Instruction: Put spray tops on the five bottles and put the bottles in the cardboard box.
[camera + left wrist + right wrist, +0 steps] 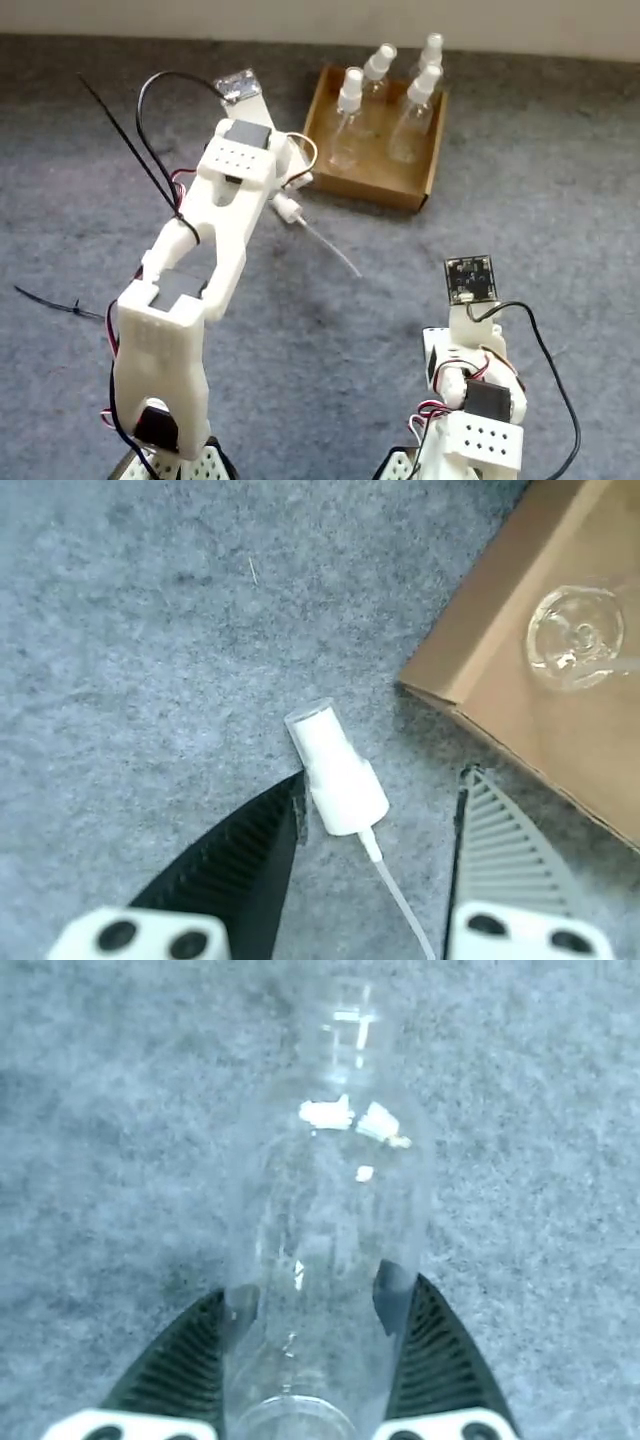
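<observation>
Lying on the grey, carpet-like worktop point(520, 230), a loose white spray top point(335, 770) sits just beside a corner of the cardboard box point(500, 670), its thin dip tube point(335, 250) trailing away from the box across the worktop. The left fingers point(250, 850) are spread wide around the spray top and hold nothing: the black one has its tip right at the cap's side, though whether it touches cannot be told, and the pale one stands apart on the far side, close to the box wall. In the high view the left arm point(215, 230) stretches forward, with its wrist end next to the near left corner of the box. Inside the box stand four bottles point(412, 115), upright and each wearing a white spray top, in two rows of two. One of them point(575, 640) shows from above in the left wrist view, just inside the box corner. The right fingers point(430, 1350) are closed on the lower body of an uncapped bottle point(330, 1190), one on each side. The bottle is clear, and its open neck points away from the wrist over the grey surface. The right arm point(475, 400) is folded back at the near edge of the worktop, well apart from the box.
</observation>
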You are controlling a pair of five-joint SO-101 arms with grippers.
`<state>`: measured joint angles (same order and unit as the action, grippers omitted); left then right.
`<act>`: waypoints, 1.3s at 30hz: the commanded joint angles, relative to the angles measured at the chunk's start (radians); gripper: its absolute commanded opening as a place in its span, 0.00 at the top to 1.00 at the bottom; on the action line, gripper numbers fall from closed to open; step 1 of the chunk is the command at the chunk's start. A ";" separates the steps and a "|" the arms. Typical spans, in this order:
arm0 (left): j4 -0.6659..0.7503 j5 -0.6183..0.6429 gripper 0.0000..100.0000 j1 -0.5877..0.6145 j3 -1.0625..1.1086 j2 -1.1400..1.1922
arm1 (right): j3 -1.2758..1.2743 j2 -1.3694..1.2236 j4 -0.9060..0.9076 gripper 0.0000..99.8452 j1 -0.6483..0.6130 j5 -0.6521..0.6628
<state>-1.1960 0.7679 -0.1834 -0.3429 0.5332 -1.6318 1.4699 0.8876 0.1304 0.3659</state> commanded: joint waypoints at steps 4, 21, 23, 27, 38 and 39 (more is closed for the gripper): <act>0.077 0.009 0.77 -0.012 0.099 -0.010 | 0.004 -0.001 -0.021 0.99 -0.013 0.006; 0.143 0.008 0.77 0.004 0.128 0.105 | 0.004 -0.001 -0.021 0.99 -0.013 0.006; 0.141 0.008 0.77 0.004 0.130 0.081 | 0.004 -0.001 -0.021 0.99 -0.013 0.006; 0.141 0.008 0.87 0.004 0.136 0.051 | 0.004 -0.001 -0.021 0.99 -0.013 0.006; 0.002 0.006 1.00 0.044 0.131 -0.027 | -0.027 0.001 -0.021 0.99 -0.015 0.006; -0.037 0.006 1.00 0.051 0.131 -0.051 | -0.027 0.001 -0.021 0.99 -0.015 0.006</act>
<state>-1.1132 0.7695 -0.1726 -0.2033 0.5946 -1.6548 1.4745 0.8769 0.1274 0.3659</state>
